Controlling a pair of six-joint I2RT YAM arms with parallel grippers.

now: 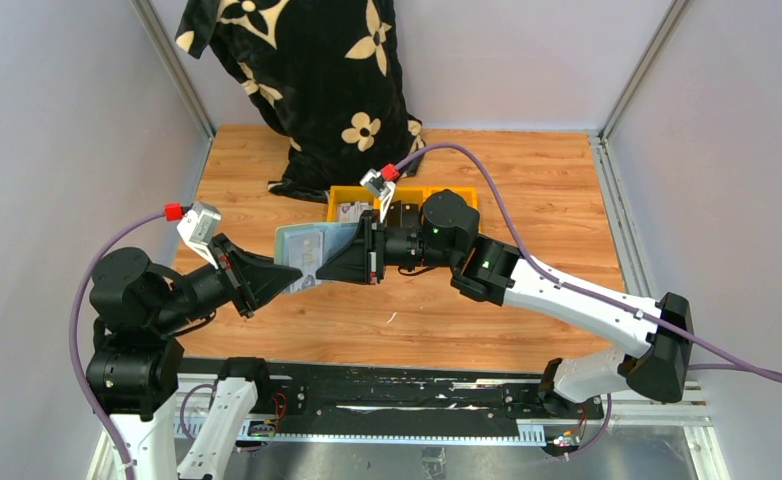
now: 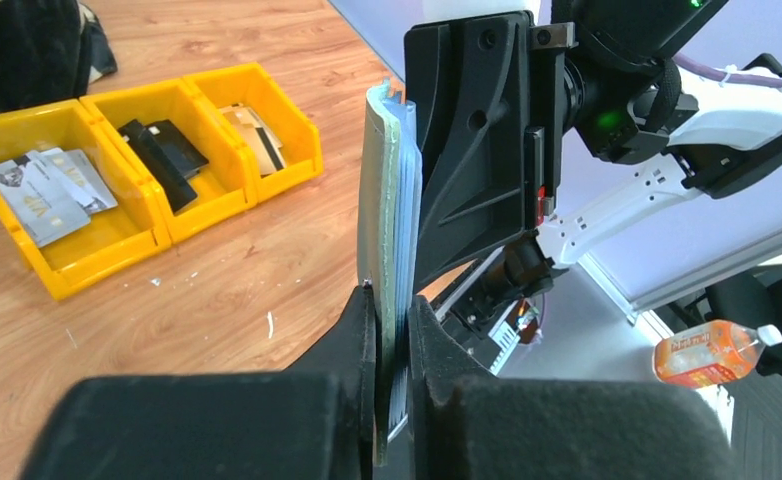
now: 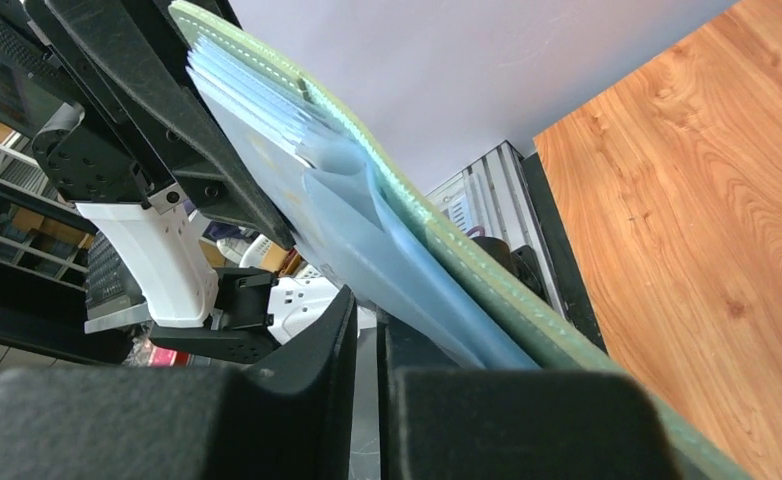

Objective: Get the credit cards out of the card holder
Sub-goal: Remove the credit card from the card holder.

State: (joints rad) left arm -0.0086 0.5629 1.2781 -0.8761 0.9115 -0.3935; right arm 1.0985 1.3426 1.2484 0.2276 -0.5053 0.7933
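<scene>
One card holder (image 2: 381, 200) pinched in left tool (image 2: 392, 315); right tool (image 3: 367, 318) alongside, grip unclear.

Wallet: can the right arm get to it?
Probably yes: the left gripper holds the wallet up off the table, and the right gripper is right against its pockets with nothing between.

L claw (image 1: 295, 272) clamped tight; R claw (image 1: 325, 268) facing it, jaws nearly together; arms angled inward.
</scene>
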